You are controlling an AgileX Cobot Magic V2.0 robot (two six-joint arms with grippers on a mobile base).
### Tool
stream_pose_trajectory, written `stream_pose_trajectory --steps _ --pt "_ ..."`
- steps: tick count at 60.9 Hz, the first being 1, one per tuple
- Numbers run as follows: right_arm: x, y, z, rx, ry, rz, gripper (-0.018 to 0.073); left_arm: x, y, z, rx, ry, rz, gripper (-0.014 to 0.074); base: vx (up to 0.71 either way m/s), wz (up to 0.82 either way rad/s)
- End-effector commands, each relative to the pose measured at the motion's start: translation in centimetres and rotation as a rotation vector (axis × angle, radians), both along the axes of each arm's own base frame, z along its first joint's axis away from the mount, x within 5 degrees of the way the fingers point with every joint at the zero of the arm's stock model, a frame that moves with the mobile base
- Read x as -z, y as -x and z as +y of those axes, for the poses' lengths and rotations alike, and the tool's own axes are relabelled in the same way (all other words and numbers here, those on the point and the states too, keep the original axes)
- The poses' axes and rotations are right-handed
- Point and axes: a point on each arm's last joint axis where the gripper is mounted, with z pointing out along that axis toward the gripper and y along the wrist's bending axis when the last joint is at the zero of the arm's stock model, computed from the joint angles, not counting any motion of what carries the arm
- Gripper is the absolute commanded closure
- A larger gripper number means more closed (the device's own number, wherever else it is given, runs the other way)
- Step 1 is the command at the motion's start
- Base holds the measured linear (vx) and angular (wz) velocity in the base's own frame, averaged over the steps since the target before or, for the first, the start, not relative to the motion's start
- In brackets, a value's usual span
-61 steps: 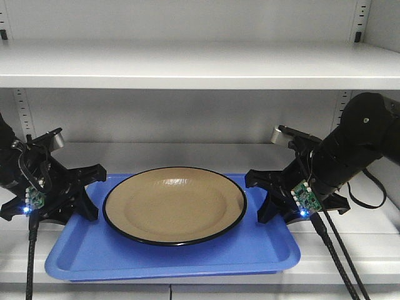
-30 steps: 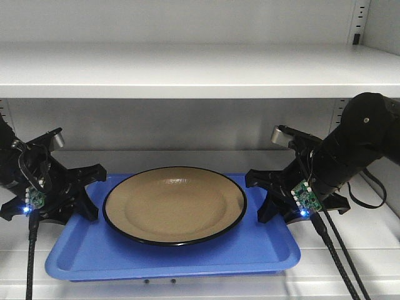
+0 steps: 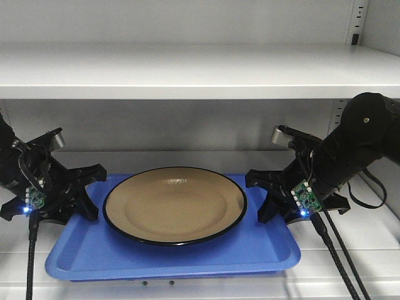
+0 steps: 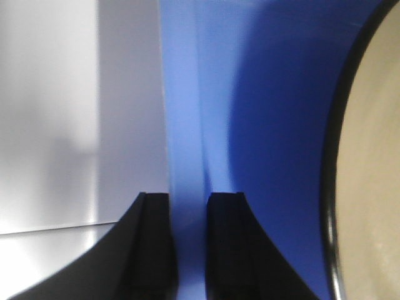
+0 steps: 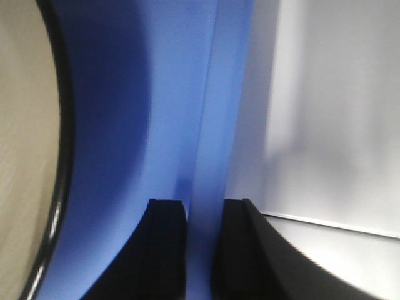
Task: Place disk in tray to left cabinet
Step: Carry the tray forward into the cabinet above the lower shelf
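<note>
The tan disk [image 3: 174,203] with its black rim lies in the middle of the blue tray [image 3: 169,256]. The tray is level over the lower shelf [image 3: 187,155] of the left cabinet; I cannot tell whether it rests there. My left gripper [image 3: 87,187] is shut on the tray's left rim [image 4: 187,125], black fingers [image 4: 156,237] either side of it, the disk [image 4: 369,187] at the right. My right gripper [image 3: 259,187] is shut on the tray's right rim [image 5: 206,94], with the disk [image 5: 25,156] at the left of that view.
An upper white shelf [image 3: 187,69] runs across just above the arms. Perforated rail strips [image 3: 359,19] stand at the cabinet's back corners. The lower shelf's front edge [image 3: 156,284], with two small screws, shows under the tray. Black cables [image 3: 340,256] hang from the right arm.
The cabinet shelves have grown slightly larger in the view and the upper shelf's edge sits lower. Tray, disk and both grippers keep the same places in the picture.
</note>
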Motion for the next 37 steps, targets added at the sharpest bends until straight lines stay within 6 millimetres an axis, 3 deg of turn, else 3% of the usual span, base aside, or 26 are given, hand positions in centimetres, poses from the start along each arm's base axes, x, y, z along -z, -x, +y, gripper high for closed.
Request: stream_pose_trajectory --steps 1,26,37 --pt "-4.40 1.43 2.17 -0.021 -0.225 -0.114 0.0565 -4.34 1.69 -2.47 0.023 0.232 -0.089 0.0596 0.00 0.00" --pt "-4.46 1.33 2.17 -0.016 -0.228 -0.126 0.0565 -4.34 1.70 -2.47 0.023 0.232 -0.089 0.0596 0.00 0.00" --pt "-3.57 0.53 2.34 -0.005 -0.226 -0.119 0.0565 -4.13 1.21 -2.23 0.019 0.196 -0.131 0.0596 0.00 0.00"
